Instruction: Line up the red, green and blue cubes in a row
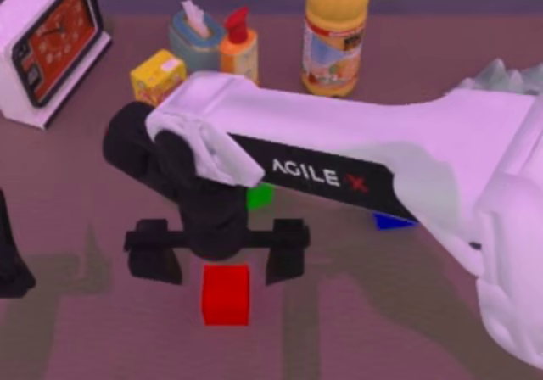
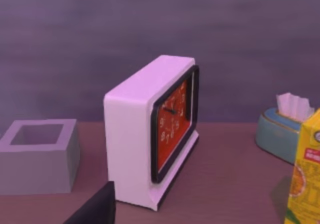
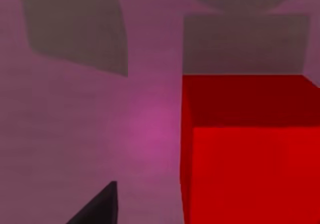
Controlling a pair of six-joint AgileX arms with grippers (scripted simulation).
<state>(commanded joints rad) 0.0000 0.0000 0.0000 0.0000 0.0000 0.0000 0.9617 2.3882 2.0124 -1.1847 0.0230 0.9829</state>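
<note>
The right arm (image 1: pixel 382 155) stretches in from the right side of the table, reaching all the way across to the middle, wrist bent down. Its claw (image 1: pixel 222 261) hangs with both black fingers (image 1: pixel 284 251) spread wide, one on each side, and nothing between them. The red cube (image 1: pixel 226 293) sits on the table just in front of that open claw, toward the near edge, free of both fingers. In the right wrist view the red cube (image 3: pixel 250 149) fills the lower right of the frame, very close, with bare tabletop (image 3: pixel 140 129) beside it.

The green cube (image 1: pixel 260 196) peeks out from under the arm, just behind the wrist. The blue cube (image 1: pixel 392 220) shows as a sliver under the forearm, further right. Both are mostly hidden.

The left arm (image 1: pixel 13 265) is parked at the left edge; I cannot tell the state of its claw.

Along the far edge: a clock (image 1: pixel 51 45), a yellow juice carton (image 1: pixel 157 75), a tissue tub (image 1: pixel 193 36), a small red-capped bottle (image 1: pixel 240 49) and a juice bottle (image 1: pixel 336 32). The near half of the table in front of the red cube is open on both sides.
</note>
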